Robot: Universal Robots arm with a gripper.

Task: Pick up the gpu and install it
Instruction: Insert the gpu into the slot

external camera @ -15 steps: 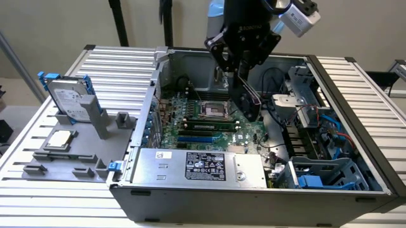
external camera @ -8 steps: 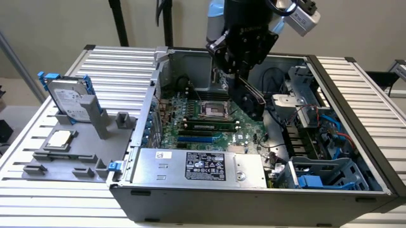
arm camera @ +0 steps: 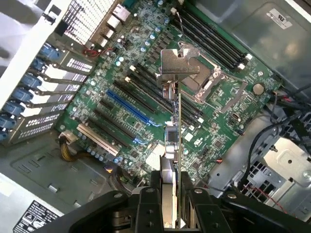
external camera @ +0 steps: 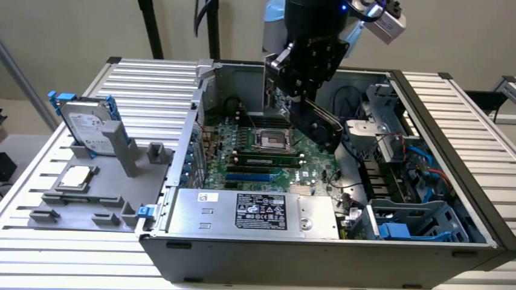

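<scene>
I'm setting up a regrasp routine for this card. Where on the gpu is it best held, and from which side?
By its two flat faces, at the end away from the grey bracket, coming in edge-on, as the gripper has it now. The gpu is thin and flat, so its faces likely give a square clamp, and the bracket end is left free over the motherboard.

Bright, even room light.
In your wrist view glare washes out the case wall and glints off the gpu; the gripper sits in dark shadow.
</scene>
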